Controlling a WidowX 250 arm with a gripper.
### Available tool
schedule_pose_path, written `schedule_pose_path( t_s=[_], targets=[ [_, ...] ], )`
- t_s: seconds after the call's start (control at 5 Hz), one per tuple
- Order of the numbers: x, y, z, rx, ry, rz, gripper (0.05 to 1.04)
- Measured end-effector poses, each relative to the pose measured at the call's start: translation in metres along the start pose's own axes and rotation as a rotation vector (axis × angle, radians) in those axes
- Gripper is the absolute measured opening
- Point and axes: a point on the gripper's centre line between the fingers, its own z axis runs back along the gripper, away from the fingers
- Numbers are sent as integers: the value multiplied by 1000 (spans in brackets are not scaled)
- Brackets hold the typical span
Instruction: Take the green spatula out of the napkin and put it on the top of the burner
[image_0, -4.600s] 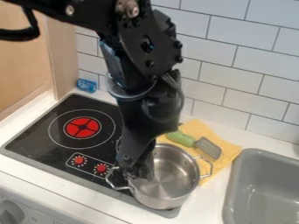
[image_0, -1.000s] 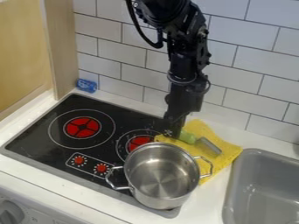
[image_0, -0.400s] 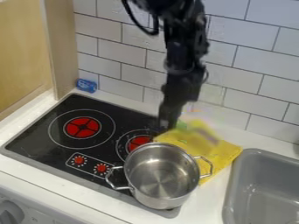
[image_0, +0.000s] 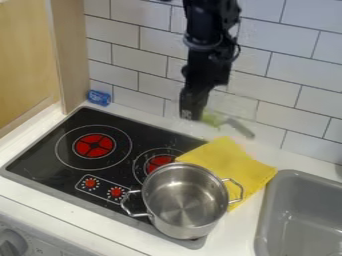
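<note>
1. Your gripper (image_0: 199, 116) has its fingers clenched on the handle of the green spatula (image_0: 214, 119), which hangs in the air near the back corner of the yellow napkin (image_0: 230, 160).
2. This handle grasp leaves the blade (image_0: 240, 128) sticking out free, probably useful for laying it down.
3. The pot (image_0: 185, 197) occupies the stove's (image_0: 143, 129) front right corner, so the left burner (image_0: 94, 145) seems your easier place.

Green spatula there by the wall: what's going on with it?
The black two-finger gripper is holding the green-handled spatula with a grey blade in the air, off the yellow cloth napkin. The napkin lies beside the black stovetop, partly behind the shiny steel pot. The spatula is not yet on a burner.
</note>
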Motion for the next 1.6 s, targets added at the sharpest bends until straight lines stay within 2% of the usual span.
schedule_pose_path(
  t_s=[0.2, 0.4, 0.8, 1.2, 1.6],
  targets=[
    [-20, 5, 9, 13, 9, 47, 359],
    [-47, 7, 8, -6, 24, 95, 359],
    [-96, 20, 4, -12, 45, 168, 359],
    [-135, 24, -21, -57, 67, 258, 359],
    [-155, 27, -47, -108, 100, 272, 359]
  ],
)
